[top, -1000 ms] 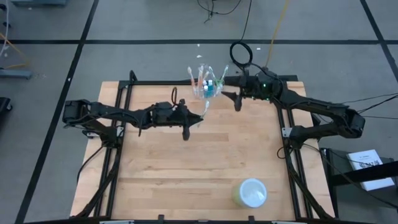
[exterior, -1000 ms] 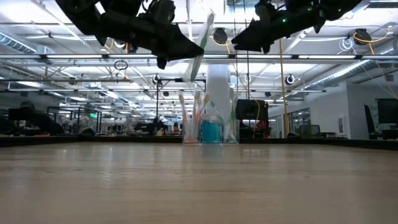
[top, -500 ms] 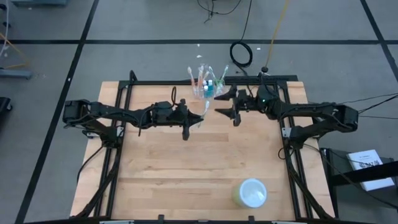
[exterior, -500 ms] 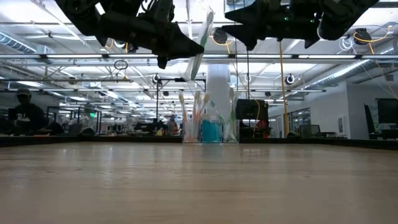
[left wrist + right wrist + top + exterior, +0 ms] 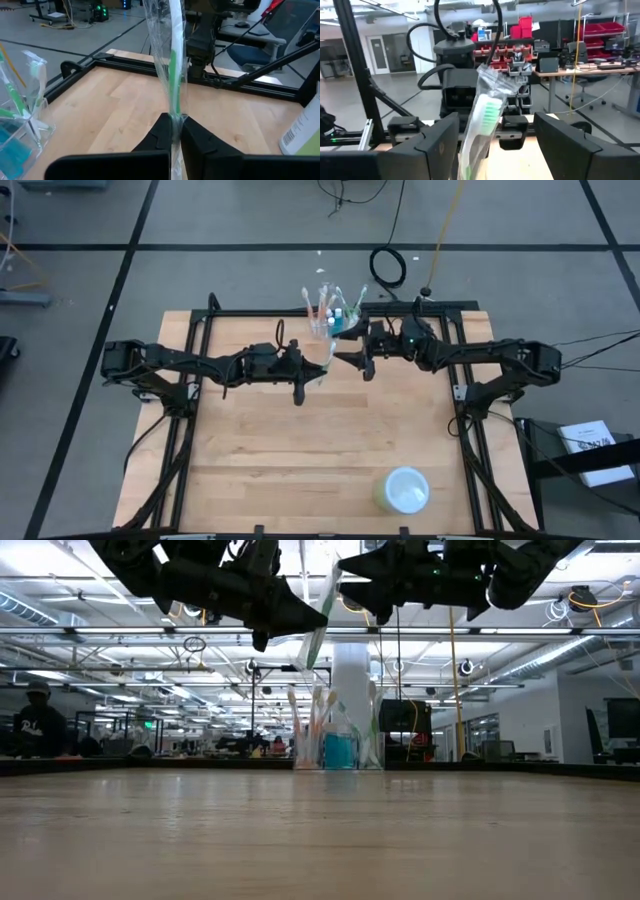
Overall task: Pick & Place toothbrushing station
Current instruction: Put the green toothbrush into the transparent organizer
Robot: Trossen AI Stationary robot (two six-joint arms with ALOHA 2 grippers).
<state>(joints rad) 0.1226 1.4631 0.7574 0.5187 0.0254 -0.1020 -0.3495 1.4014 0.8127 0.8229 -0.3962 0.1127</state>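
The toothbrushing station, a clear holder cup (image 5: 333, 323) with several brushes and a blue item, stands on the wooden table (image 5: 290, 460) at its far edge; the low view shows the cup (image 5: 336, 745) upright. My left gripper (image 5: 322, 370) is shut on a green toothbrush in a clear wrapper (image 5: 174, 60), held up over the table just near of the cup. My right gripper (image 5: 495, 145) is open and faces it from the right. Its two fingers stand either side of the wrapped brush (image 5: 485, 112) without touching. My left gripper pinches the wrapped toothbrush between its two fingers about midway along the wrapper (image 5: 175, 117). The fingers come nearly level from the table's left and lie across the brush. The brush (image 5: 320, 615) stands steeply tilted, one end above and one below the fingers, clear of the table.
A pale round tub with a white lid (image 5: 403, 490) sits near the table's front right. Black frame rails (image 5: 470, 395) run along the table's sides. Bare wood lies between the arms and the tub.
My right gripper has swung from beside the holder cup toward the table's left, keeping about its height and tipping from a downward slant to about level, until its fingers flank the wrapped toothbrush. My left gripper and the brush have kept still.
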